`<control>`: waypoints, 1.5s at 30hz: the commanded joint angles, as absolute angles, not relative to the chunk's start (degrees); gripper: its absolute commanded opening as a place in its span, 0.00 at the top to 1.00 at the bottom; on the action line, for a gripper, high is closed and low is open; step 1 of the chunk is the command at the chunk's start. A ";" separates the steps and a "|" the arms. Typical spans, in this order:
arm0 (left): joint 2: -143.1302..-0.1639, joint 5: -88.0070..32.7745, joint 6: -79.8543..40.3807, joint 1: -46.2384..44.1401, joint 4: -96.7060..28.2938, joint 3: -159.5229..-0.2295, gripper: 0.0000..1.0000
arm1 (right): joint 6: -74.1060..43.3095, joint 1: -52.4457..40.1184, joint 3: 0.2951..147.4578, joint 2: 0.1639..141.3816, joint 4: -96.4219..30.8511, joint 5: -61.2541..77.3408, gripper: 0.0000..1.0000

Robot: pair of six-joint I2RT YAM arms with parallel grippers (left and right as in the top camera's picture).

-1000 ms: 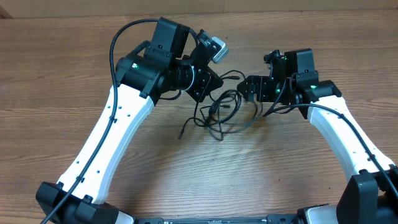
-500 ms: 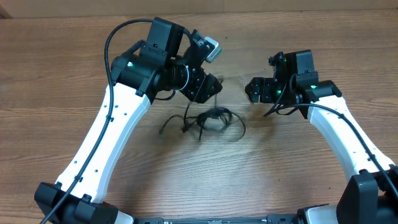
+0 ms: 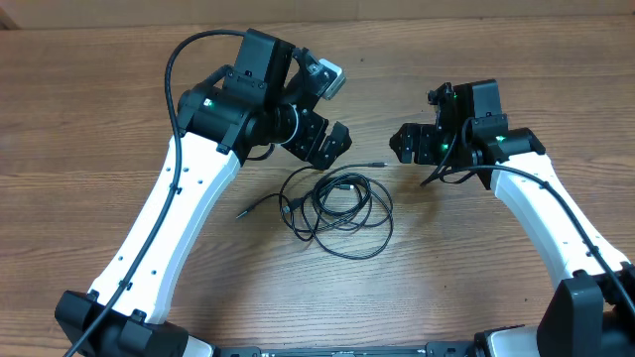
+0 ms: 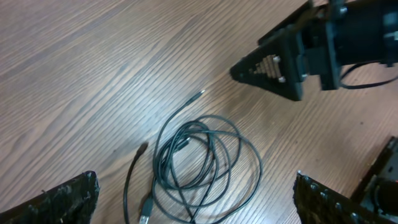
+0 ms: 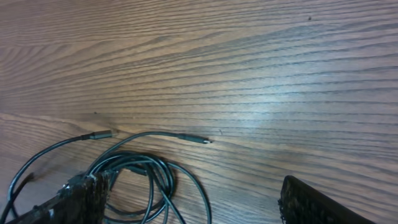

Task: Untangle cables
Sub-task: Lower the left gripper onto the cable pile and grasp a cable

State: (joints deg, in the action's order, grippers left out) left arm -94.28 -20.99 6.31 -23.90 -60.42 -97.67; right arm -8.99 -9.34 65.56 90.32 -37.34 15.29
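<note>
The cables are lying coiled loosely on the table, untouched, just below the left gripper and near the right gripper, both gaping wide and empty.

On the brown wood-grain table, thin black cables lie in loose overlapping loops at lower left. One dark plug end and a silver-tipped end stretch rightward. The right gripper has its dark textured fingers spread wide at the bottom corners.
</note>
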 commanded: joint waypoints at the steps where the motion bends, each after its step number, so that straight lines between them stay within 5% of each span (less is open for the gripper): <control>1: -94.98 -18.63 4.89 -23.70 -61.65 -98.30 0.00 | -9.13 -8.93 65.65 90.35 -37.21 16.58 0.13; 28: -122.85 -10.96 13.76 -29.65 -63.18 -96.79 0.04 | -9.13 -8.93 65.65 90.35 -37.17 16.56 0.10; 35: -124.07 -9.41 13.74 -29.61 -60.93 -96.79 0.16 | -9.15 -8.93 65.65 90.35 -36.75 16.58 0.10; 45: -124.42 -10.09 13.21 -30.85 -58.11 -95.96 0.20 | -11.97 -8.93 65.65 90.35 -35.18 16.60 0.10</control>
